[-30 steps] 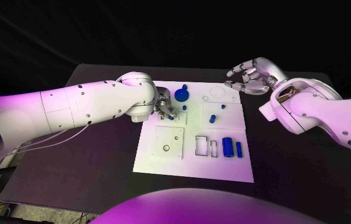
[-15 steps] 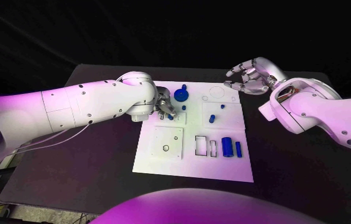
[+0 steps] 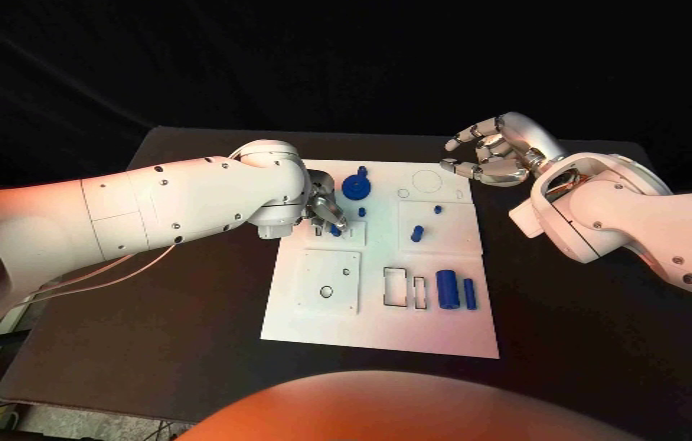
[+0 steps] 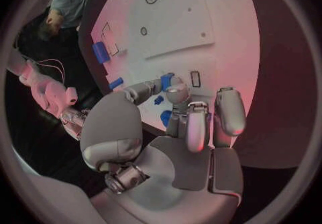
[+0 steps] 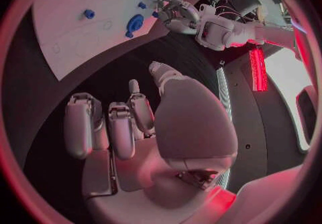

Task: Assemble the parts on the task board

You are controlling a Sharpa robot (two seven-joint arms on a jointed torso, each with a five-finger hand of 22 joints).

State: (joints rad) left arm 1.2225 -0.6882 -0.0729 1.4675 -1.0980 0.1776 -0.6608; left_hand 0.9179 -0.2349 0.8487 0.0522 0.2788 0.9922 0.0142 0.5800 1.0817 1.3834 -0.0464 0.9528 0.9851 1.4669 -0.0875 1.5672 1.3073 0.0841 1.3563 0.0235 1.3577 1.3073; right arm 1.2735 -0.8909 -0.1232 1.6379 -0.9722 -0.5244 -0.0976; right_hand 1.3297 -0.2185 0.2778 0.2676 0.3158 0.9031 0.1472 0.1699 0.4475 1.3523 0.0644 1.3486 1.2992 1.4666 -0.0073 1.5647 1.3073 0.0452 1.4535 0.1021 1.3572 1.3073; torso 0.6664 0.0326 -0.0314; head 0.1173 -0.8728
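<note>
The white task board lies mid-table. My left hand is over its left part and pinches a small blue part between thumb and finger, just above a small rectangular slot; the pinched part is also plain in the left wrist view. My right hand hovers past the board's far right corner, fingers apart and loosely curled, holding nothing. Loose blue parts on the board: a round disc with a knob, a short peg, a cylinder and a thin bar.
A raised square plate with a hole sits on the board's near-left part, with two rectangular slots beside it. A circle outline marks the far right. Bare black table surrounds the board.
</note>
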